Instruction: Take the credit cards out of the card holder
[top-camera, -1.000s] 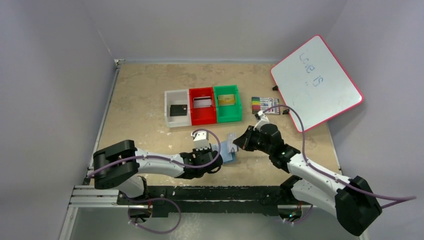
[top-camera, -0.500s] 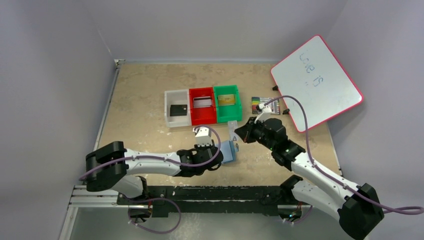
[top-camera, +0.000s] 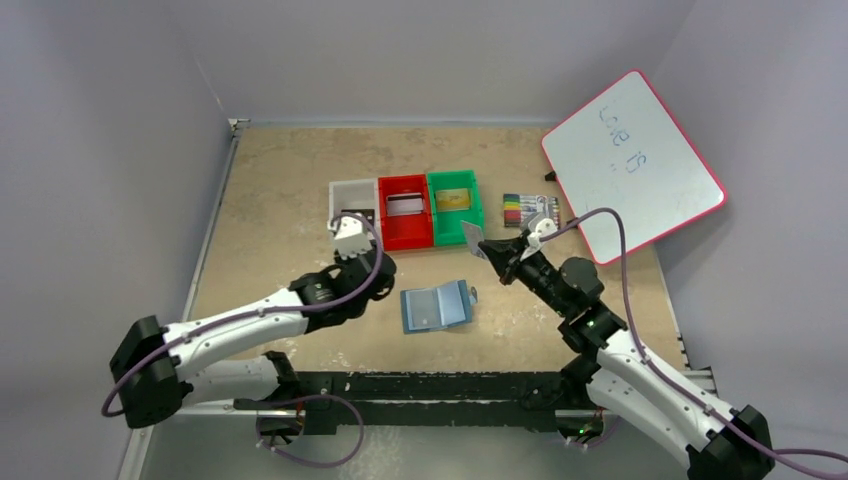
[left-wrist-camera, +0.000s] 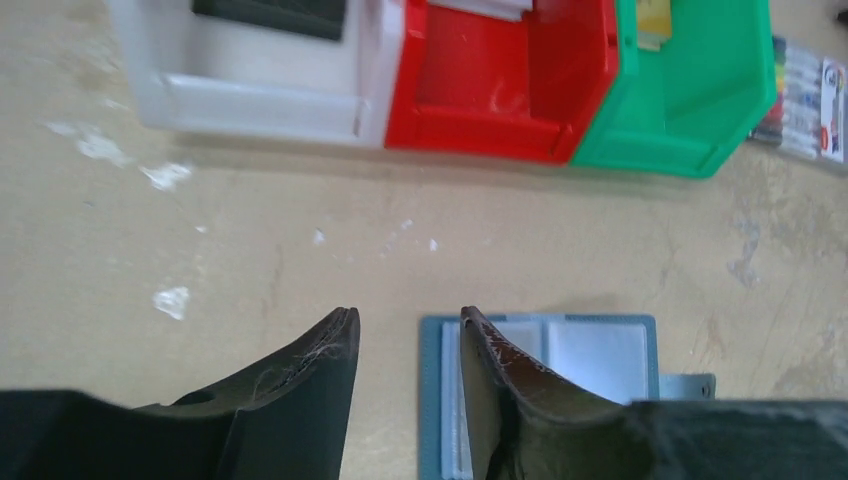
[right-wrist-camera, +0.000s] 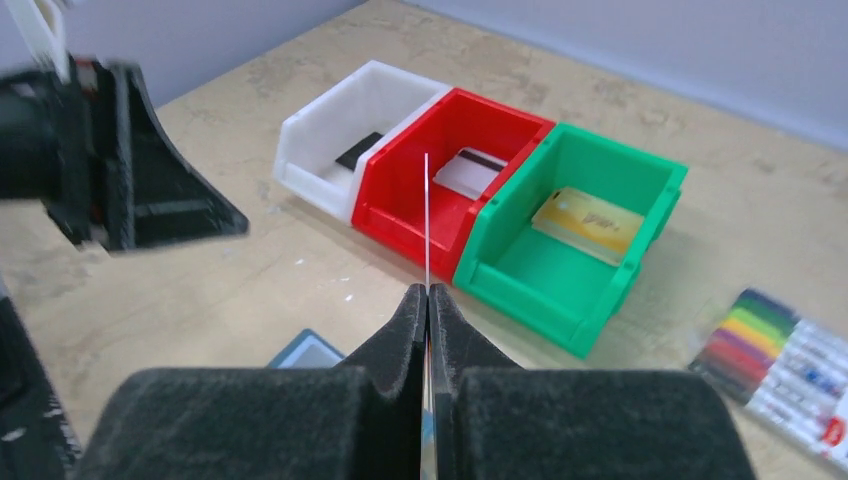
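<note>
The teal card holder lies open and flat on the table, its pale pockets facing up; it also shows in the left wrist view. My right gripper is shut on a thin silver-grey credit card, held above the table near the green bin. In the right wrist view the card is edge-on between my right gripper's jaws. My left gripper is open and empty, just left of the holder; in its own view the holder shows partly behind one finger.
White bin holds a black card, red bin a silver one, green bin a gold one. A marker pack and whiteboard lie at the right.
My left gripper let go of the card holder and drew back to the left. The holder now lies open and flat. My right gripper pulled a card free and lifted it toward the bins.
</note>
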